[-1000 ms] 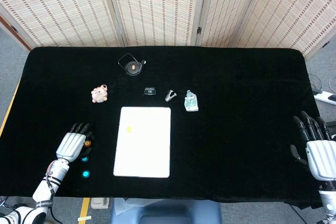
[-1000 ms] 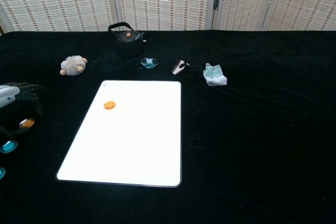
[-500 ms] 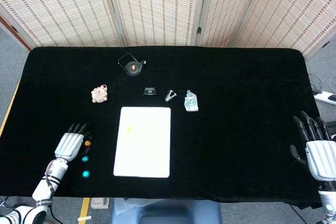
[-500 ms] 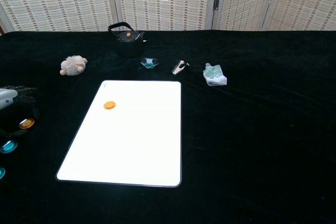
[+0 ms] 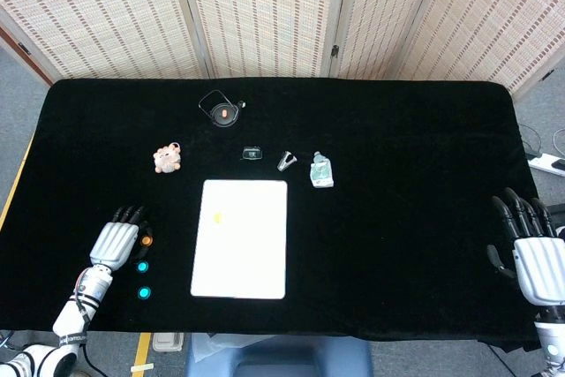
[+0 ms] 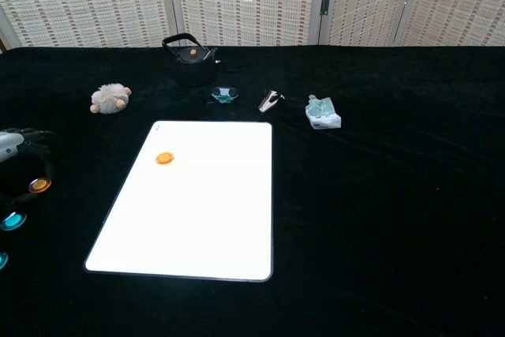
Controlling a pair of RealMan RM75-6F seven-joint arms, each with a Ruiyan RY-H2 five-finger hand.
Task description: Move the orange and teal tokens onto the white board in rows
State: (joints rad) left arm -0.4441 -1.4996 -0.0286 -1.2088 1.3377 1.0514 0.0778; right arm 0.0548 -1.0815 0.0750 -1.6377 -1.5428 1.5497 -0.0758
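Note:
The white board (image 5: pixel 240 249) (image 6: pixel 197 211) lies at the table's middle front, with one orange token (image 5: pixel 218 216) (image 6: pixel 164 159) on its far left part. Left of the board, a second orange token (image 5: pixel 146 240) (image 6: pixel 39 185) and two teal tokens (image 5: pixel 142 266) (image 5: pixel 144 292) lie on the black cloth; the chest view shows one teal token (image 6: pixel 13 221) whole. My left hand (image 5: pixel 118 239) (image 6: pixel 11 144) lies just left of the loose orange token, thumb and index finger curved around it, holding nothing. My right hand (image 5: pixel 533 253) hovers far right near the front edge, fingers apart and empty.
Behind the board lie a plush toy (image 5: pixel 166 158) (image 6: pixel 110 98), a black kettle (image 5: pixel 221 110) (image 6: pixel 189 57), a small dish (image 5: pixel 253 154) (image 6: pixel 224 95), a metal clip (image 5: pixel 287 161) (image 6: pixel 270 101) and a pale green packet (image 5: pixel 321 170) (image 6: pixel 323 113). Folding screens stand behind the table.
My left hand has slid a little to the left and back toward the table's front edge, bringing its thumb and index finger in on the loose orange token. The tokens and the right hand have not moved.

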